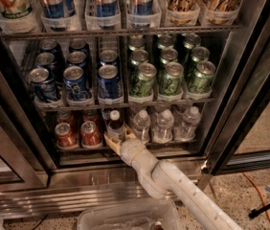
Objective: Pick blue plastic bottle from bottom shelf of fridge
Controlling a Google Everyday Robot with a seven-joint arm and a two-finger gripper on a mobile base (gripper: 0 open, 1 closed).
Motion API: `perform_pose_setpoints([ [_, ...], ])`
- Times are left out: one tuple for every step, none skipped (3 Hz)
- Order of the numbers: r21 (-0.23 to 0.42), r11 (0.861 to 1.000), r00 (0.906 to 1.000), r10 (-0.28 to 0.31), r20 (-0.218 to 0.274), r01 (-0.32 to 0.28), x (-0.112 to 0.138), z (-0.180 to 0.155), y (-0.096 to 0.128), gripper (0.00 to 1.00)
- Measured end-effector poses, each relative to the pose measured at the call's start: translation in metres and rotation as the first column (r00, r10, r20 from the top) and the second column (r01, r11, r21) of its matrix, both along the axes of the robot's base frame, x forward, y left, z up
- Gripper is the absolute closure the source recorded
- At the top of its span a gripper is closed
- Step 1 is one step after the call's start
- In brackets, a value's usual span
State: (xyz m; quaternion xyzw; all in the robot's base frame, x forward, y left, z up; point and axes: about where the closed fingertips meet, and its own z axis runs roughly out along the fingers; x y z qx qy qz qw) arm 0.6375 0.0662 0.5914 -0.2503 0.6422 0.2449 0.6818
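In the camera view we face the fridge point(125, 176). On its bottom shelf point(173, 144) the blue plastic bottle point(115, 123) stands upright, white cap up. Red cans point(79, 134) stand at its 9 o'clock and clear water bottles point(163, 125) at its 3 o'clock. The gripper point(118, 139) sits right at the bottle's foot, at its 6 o'clock, by the shelf's front edge; we cannot tell whether it is open or closed on the bottle. The pale arm point(173, 188) runs off toward 5 o'clock. On the rack above we see blue cans point(77, 78) and green cans point(171, 75).
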Motion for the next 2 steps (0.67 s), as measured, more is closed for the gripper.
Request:
perform_pose_setpoints([
  [-0.026,1.0,0.9949,0.0,0.101,0.003,-0.0074,0.0,0.0061,1.0],
  [-0.04,0.999,0.9922,0.002,0.125,0.003,-0.0095,0.0012,0.0083,1.0],
])
